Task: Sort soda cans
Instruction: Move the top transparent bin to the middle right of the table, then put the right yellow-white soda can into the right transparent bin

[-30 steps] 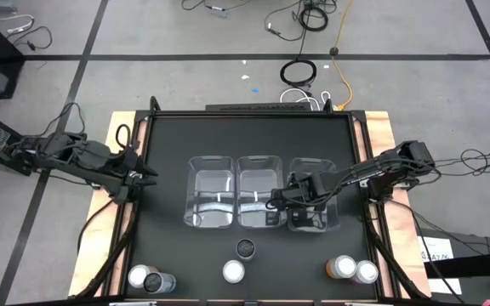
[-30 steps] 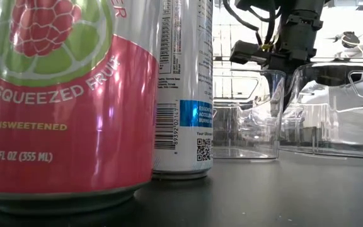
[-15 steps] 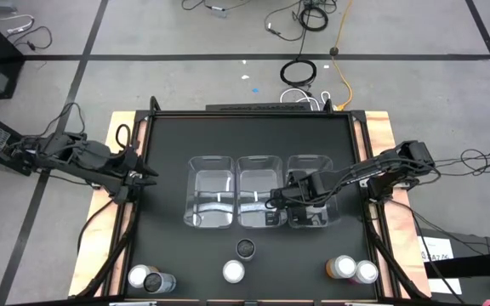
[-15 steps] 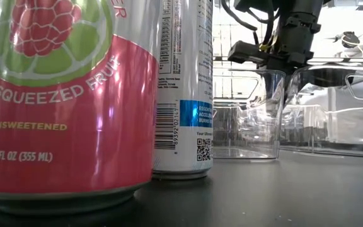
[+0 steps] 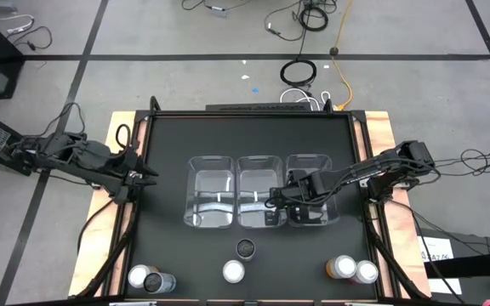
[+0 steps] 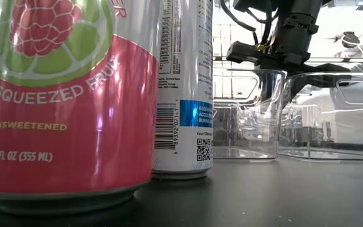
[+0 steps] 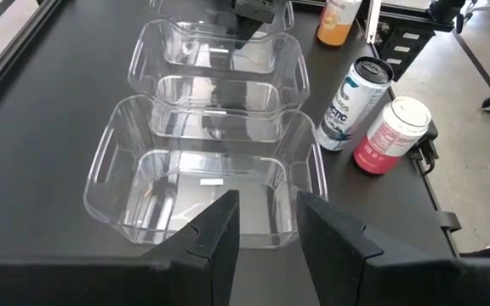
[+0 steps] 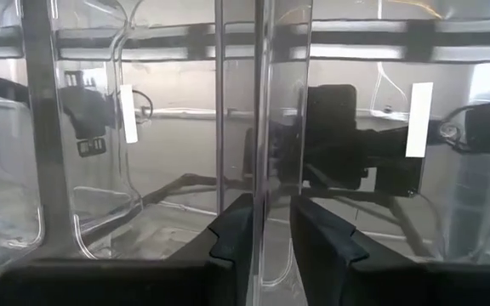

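Observation:
Three clear bins stand side by side mid-table: left, middle, right. My right gripper reaches from the table's right across the right bin and is slightly open around its wall beside the middle bin. Six cans stand along the near edge: two at the left, a silver-topped pink one, a dark-topped one, an orange one and a silver-topped one. My left gripper waits open over the table's left edge. My right gripper is opening around the right bin's upright clear wall, the one next to the middle bin, near its rim. One finger stands on either side of the wall. The fingers come slanting down from the table's right. The bin's bottom rests on the table.
Wooden strips edge the table on its left and right. The black tabletop is bare beyond the bins. In the low view the pink can and a white can fill the left half. Cables lie on the floor.
The right bin has slid a little toward the far edge and the middle bin, carried by my right gripper. In the low view its rim, slanted a second ago, now sits level. The cans and my left arm have kept still.

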Available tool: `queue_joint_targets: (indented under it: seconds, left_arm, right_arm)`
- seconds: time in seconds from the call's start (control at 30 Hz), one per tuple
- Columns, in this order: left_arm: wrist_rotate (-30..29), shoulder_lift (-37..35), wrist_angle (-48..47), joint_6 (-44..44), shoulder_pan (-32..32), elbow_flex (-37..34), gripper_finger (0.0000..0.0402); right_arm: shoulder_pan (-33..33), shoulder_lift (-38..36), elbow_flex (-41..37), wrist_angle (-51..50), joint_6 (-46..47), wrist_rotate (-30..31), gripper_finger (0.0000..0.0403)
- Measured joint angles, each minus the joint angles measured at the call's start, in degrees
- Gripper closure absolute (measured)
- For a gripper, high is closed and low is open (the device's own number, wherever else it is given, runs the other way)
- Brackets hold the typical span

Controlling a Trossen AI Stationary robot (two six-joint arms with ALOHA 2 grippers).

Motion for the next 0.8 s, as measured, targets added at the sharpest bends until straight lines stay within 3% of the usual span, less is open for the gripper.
queue_joint_targets:
  seconds: [0.43, 0.8]
  left_arm:
    - [0.04, 0.0, -0.04, 0.2, -0.01, 0.0, 0.0273]
    - [0.17, 0.0, -0.09, 0.22, -0.01, 0.0, 0.0273]
  right_arm:
    - [0.0, -0.29, 0.0, -0.09, 0.1, -0.28, 0.0309]
    - [0.02, -6.03, 0.0, -1.5, 0.03, 1.68, 0.0309]
